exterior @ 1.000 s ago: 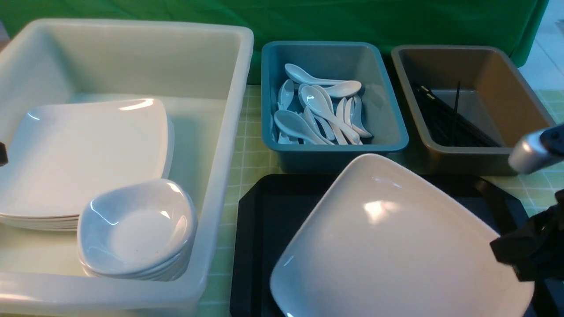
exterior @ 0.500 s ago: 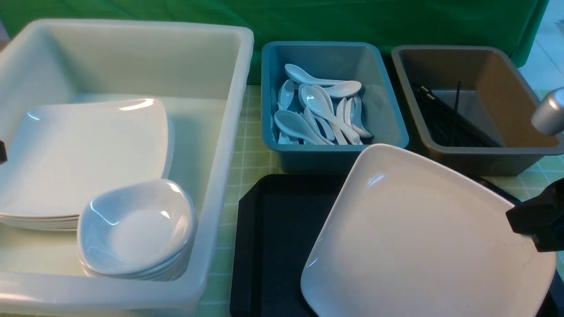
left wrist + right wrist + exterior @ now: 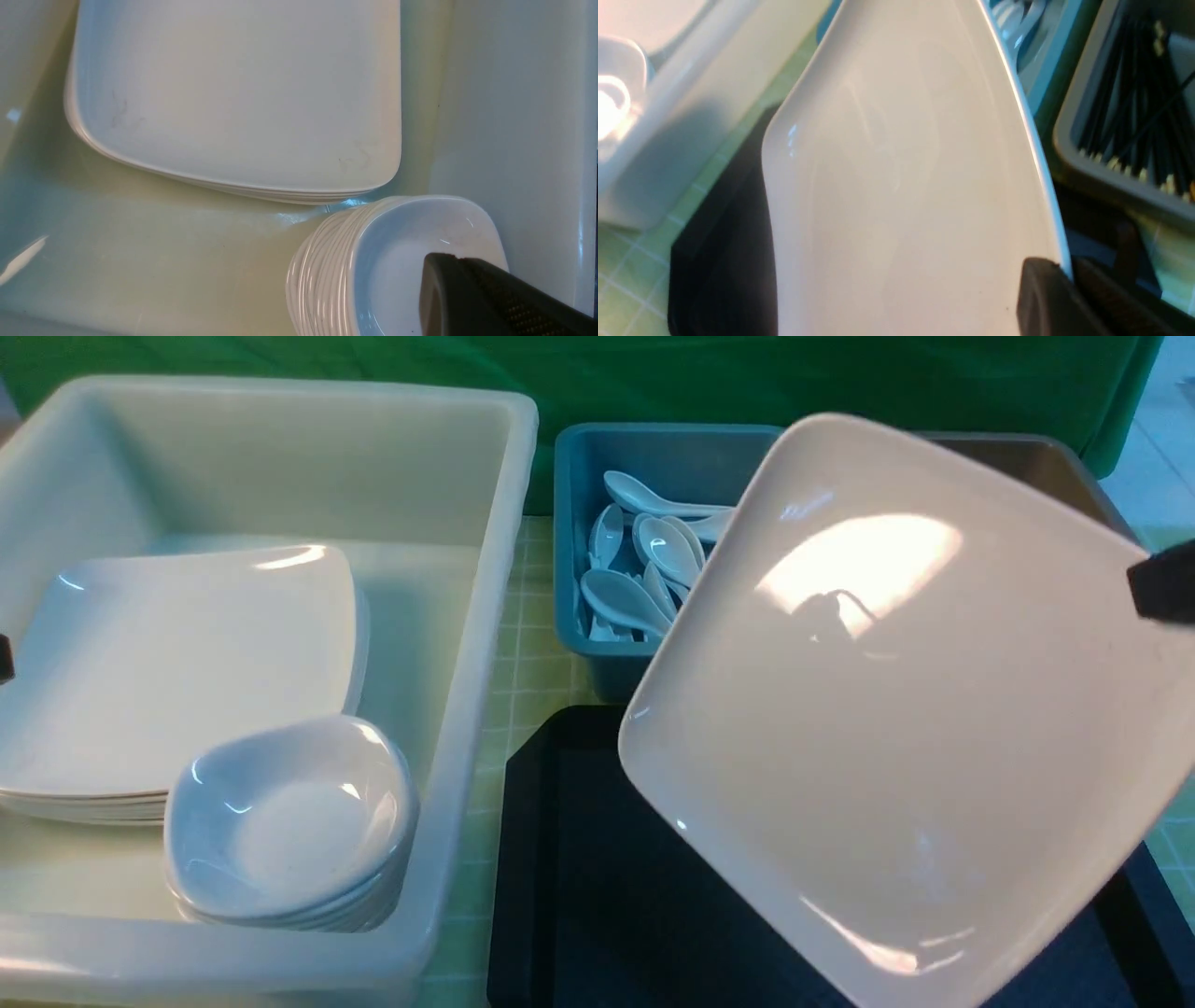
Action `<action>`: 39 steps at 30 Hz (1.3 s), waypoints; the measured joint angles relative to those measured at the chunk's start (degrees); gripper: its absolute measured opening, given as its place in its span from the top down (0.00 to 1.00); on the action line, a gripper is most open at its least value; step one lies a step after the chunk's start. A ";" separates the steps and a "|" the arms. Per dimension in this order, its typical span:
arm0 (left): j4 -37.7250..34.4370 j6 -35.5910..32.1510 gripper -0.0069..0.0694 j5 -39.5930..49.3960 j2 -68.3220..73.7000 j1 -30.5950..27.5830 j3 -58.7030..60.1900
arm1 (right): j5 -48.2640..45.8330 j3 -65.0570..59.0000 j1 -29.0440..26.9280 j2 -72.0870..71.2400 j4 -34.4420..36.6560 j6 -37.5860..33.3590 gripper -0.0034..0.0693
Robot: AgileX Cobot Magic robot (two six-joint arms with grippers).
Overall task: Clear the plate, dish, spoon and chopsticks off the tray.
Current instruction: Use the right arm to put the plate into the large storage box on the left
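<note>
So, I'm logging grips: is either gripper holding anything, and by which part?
The right gripper pinches the plate by its rim, tilted above the tray. The left gripper is shut, holding nothing.

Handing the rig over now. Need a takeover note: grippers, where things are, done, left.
Right gripper: jaws shut on the plate at its rim, tilted in the air above the tray.
Left gripper: shut, nothing seen in it, over the small dishes stacked in the white bin.
The spoons lie in the blue bin, the chopsticks in the grey bin.
Done: nothing shows on the tray's visible part; the plate hides the rest.
Left: probably set the plate on the plate stack in the white bin.
</note>
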State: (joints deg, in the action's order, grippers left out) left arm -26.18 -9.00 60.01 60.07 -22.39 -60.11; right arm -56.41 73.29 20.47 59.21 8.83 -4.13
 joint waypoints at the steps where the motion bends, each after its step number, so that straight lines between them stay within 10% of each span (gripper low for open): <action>1: 0.00 0.00 0.91 0.00 0.00 0.00 0.00 | 0.13 0.25 0.00 0.06 0.01 0.00 0.92; 16: 1.86 4.41 0.91 -0.83 0.00 -11.98 -2.64 | 7.58 24.64 1.93 27.77 32.68 -14.25 0.92; 24: -1.19 5.82 0.91 -0.17 -0.07 -22.46 -4.67 | 9.59 44.29 7.38 49.71 34.09 -14.52 0.92; 39: -1.52 5.87 0.91 1.14 -0.93 -22.84 -4.67 | 27.80 55.99 16.34 71.46 34.60 -8.47 0.91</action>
State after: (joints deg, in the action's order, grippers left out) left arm -27.70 -3.13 61.16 59.14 -45.23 -64.78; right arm -28.61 129.28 36.81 130.67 43.43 -12.60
